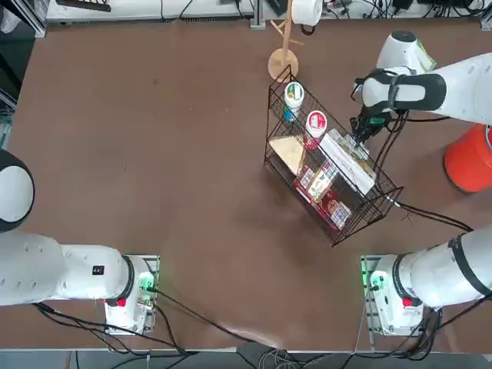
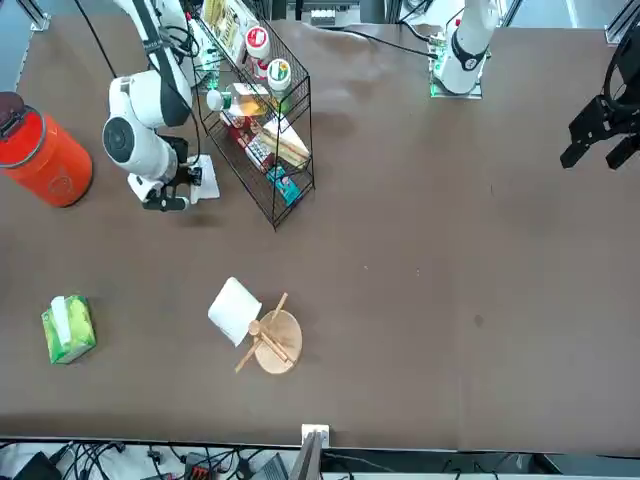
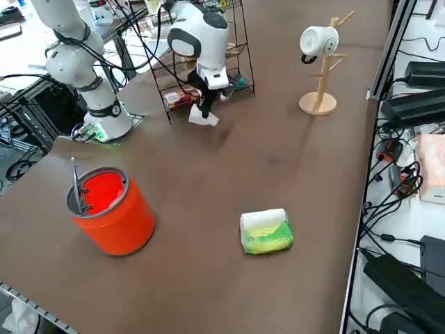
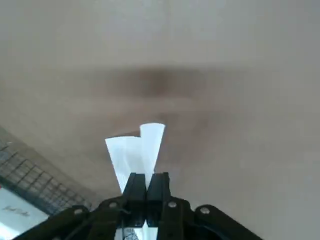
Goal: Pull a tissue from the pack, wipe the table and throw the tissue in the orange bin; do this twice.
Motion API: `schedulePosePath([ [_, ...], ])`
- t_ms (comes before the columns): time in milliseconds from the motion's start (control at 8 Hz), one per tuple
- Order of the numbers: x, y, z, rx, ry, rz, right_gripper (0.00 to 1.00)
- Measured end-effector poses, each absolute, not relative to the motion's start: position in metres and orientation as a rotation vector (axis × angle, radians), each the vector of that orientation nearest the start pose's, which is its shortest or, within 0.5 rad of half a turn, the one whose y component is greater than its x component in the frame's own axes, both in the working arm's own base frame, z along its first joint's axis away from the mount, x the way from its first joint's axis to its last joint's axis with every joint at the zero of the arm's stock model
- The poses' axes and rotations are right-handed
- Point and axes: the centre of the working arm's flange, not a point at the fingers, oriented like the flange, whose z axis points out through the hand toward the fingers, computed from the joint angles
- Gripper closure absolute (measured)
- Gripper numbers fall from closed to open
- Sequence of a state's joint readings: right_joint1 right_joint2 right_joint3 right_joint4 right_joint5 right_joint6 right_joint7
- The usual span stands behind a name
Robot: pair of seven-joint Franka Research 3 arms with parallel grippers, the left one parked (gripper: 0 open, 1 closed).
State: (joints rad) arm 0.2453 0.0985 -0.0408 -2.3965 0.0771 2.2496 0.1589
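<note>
My right gripper (image 3: 206, 106) hangs low over the table (image 1: 154, 154), close beside the wire basket, shut on a white tissue (image 3: 203, 117). In the wrist view the fingers (image 4: 135, 186) pinch the folded tissue (image 4: 135, 150), which hangs towards the brown surface; whether it touches I cannot tell. From the front, the tissue (image 2: 206, 178) shows just beside the gripper (image 2: 168, 198). The yellow-green pack (image 3: 265, 232) lies apart near the table's far edge, with a white tissue at its slot (image 2: 68, 328). The orange bin (image 3: 111, 205) stands upright on the arm's outer side (image 1: 470, 157).
A black wire basket (image 1: 327, 165) full of groceries stands right beside the gripper. A white paper roll (image 2: 235, 310) hangs on a wooden stand (image 2: 276, 343) towards the far edge. Cables trail over the table from the arm bases.
</note>
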Motion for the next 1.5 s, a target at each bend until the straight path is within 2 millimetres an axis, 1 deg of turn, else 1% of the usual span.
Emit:
schedulePosePath([
  [500, 0.460, 0.093, 0.235, -3.135, -0.004, 0.420, 0.98],
  [750, 0.458, 0.093, 0.227, -3.147, -0.025, 0.440, 0.97],
  [1500, 0.457, 0.090, 0.225, -3.198, -0.119, 0.456, 0.97],
])
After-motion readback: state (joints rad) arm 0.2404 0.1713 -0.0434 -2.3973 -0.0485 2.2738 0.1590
